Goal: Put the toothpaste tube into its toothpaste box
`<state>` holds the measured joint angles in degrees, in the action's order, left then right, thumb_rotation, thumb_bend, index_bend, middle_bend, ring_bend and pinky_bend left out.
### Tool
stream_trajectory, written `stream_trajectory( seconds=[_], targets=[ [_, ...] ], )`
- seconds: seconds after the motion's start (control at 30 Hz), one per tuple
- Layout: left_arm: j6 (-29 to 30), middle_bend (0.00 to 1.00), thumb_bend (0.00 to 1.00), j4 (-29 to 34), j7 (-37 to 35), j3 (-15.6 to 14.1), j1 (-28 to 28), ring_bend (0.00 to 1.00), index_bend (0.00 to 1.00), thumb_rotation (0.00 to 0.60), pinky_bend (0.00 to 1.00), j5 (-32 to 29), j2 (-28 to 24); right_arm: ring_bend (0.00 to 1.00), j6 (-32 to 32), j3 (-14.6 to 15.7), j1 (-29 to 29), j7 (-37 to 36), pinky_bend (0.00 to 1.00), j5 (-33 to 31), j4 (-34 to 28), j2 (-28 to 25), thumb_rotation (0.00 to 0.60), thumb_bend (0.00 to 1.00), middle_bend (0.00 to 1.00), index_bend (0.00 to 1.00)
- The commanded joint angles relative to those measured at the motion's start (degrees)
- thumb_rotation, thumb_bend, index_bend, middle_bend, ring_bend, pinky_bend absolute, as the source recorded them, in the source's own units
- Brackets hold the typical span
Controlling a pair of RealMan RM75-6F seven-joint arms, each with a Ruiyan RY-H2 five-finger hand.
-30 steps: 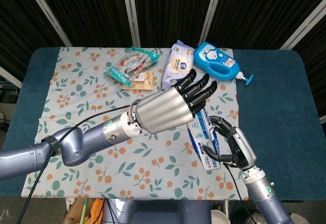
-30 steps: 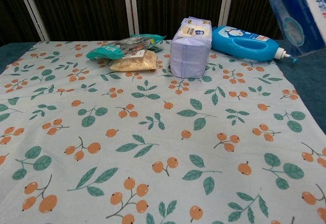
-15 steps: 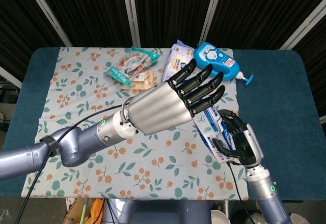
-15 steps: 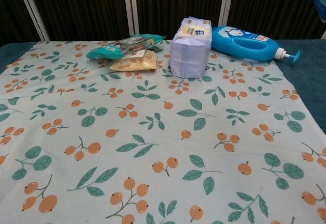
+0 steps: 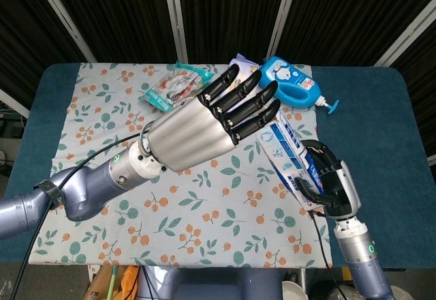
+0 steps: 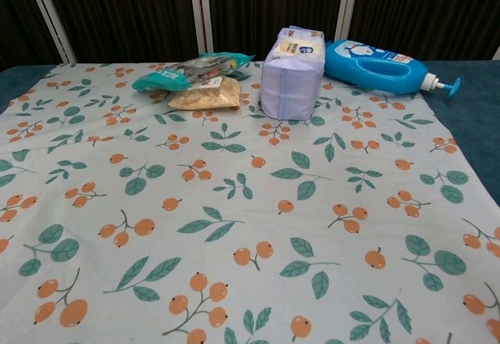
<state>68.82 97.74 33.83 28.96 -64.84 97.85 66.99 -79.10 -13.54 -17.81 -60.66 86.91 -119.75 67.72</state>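
The blue and white toothpaste box (image 5: 286,151) is lifted off the table at the right in the head view, tilted with one end up and to the left. My right hand (image 5: 332,187) grips its lower end. My left hand (image 5: 204,126) hovers high and close to the camera, back upward, fingers stretched out and slightly apart, their tips just left of the box's upper end. I see nothing in it, though its palm side is hidden. No toothpaste tube shows in either view. The chest view shows neither hand nor the box.
A floral cloth (image 6: 234,203) covers the table. At the back lie snack packets (image 6: 195,78), a pale tissue pack (image 6: 293,74) and a blue pump bottle (image 6: 375,66). In the head view the bottle (image 5: 289,82) sits just beyond my left fingertips.
My left hand has risen and swung up and to the left. My right hand has carried the box up and to the right, and the box has left the chest view.
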Motion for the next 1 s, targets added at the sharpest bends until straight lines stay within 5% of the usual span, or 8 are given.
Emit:
stream_trajectory(
  seconds=[0.03, 0.2, 0.47, 0.7, 1.0],
  targets=[
    [0.99, 0.20, 0.07, 0.29, -0.57, -0.47, 0.22, 0.22, 0.22, 0.600, 0.31, 0.48, 0.40, 0.44, -0.39, -0.22, 0.12, -0.48, 0.42, 0.01, -0.29, -0.28, 0.600, 0.32, 0.46, 0.30],
    [4.46, 0.20, 0.07, 1.86, -1.64, -3.82, 4.57, 0.22, 0.23, 0.600, 0.31, 0.98, -0.17, 0.44, -1.50, -1.14, 0.55, -0.91, 0.42, -0.49, -0.28, -1.51, 0.600, 0.32, 0.46, 0.30],
    [17.27, 0.20, 0.07, 1.23, -7.34, -15.01, 19.25, 0.22, 0.22, 0.600, 0.31, 6.26, -3.32, 0.44, 1.21, -0.35, 0.07, 4.83, 0.42, -3.66, 2.19, -2.27, 0.600, 0.32, 0.46, 0.30],
    [28.60, 0.20, 0.07, -6.98, -17.01, -23.91, 31.29, 0.22, 0.22, 0.600, 0.31, 7.74, -1.45, 0.44, 2.79, 1.08, -0.29, 9.26, 0.42, -6.32, 4.85, 1.05, 0.600, 0.32, 0.46, 0.30],
    [34.74, 0.20, 0.07, -18.92, -28.40, -31.53, 41.05, 0.22, 0.23, 0.600, 0.31, 7.39, 5.81, 0.46, 3.65, 4.77, 0.44, 22.69, 0.42, -11.18, 12.08, 8.10, 0.600, 0.32, 0.47, 0.32]
  ],
)
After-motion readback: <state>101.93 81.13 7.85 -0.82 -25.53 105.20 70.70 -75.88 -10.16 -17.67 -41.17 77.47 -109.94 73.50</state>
